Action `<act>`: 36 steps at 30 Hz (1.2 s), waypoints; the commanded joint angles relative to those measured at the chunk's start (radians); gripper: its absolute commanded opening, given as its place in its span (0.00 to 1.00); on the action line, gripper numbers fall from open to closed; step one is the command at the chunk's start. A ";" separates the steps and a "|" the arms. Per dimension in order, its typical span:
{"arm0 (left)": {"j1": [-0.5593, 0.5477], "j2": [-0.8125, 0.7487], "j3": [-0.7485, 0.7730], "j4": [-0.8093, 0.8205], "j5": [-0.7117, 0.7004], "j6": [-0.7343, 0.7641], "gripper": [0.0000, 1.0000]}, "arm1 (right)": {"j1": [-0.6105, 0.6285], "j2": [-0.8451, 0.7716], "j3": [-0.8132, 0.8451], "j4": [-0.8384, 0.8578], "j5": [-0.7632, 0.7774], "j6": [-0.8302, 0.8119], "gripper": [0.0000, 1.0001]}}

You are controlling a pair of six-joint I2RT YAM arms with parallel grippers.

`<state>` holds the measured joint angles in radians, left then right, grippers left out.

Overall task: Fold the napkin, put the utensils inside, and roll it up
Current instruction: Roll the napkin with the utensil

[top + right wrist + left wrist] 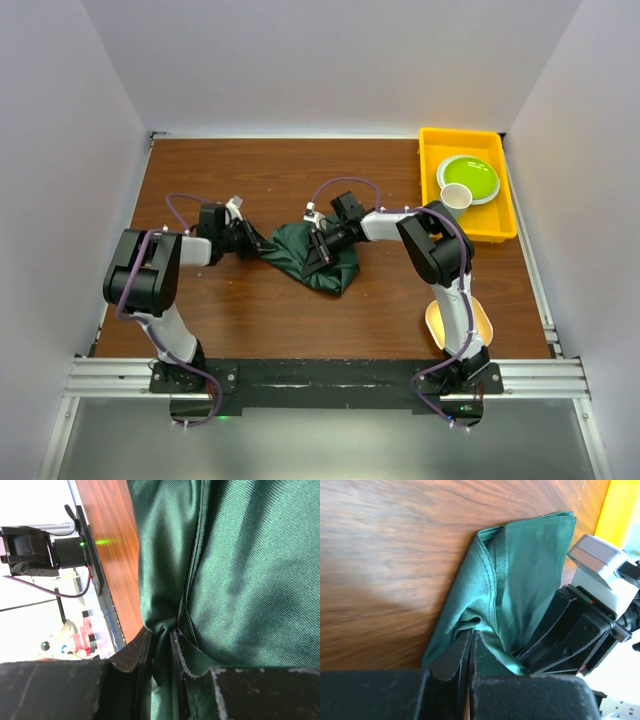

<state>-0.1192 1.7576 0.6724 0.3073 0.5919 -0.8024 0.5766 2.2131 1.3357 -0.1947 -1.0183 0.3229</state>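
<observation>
Top external: clamped left gripper (470,640) and right gripper (161,640) on the crumpled napkin (340,268) mid-tabletop, barely folded it, saw no spoon, rolled nothing.

Overhead view: even, soft light, sharp overall, faint arm shadows on the surface (250,310). Left wrist view: broad pale glare at left, wood grain blurred, own fingers (450,662) dark and soft. Right wrist view: left background blown out, napkin (250,555) weave crisp, slight sheen.
</observation>
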 commanded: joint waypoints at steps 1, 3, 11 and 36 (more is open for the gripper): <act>0.036 -0.030 0.072 -0.155 -0.102 0.199 0.00 | -0.003 0.039 -0.012 -0.058 0.139 -0.051 0.00; 0.036 -0.064 0.093 -0.221 -0.112 0.224 0.00 | -0.001 0.043 -0.016 -0.049 0.138 -0.048 0.00; -0.037 -0.230 0.156 -0.278 -0.048 0.134 0.10 | -0.003 0.068 0.020 -0.083 0.116 -0.079 0.01; -0.183 0.077 -0.174 0.224 0.002 -0.097 0.00 | 0.000 -0.009 0.011 -0.087 0.193 -0.010 0.21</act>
<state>-0.2920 1.7782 0.5392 0.5922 0.6559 -0.9836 0.5758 2.2295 1.3663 -0.2382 -1.0275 0.3115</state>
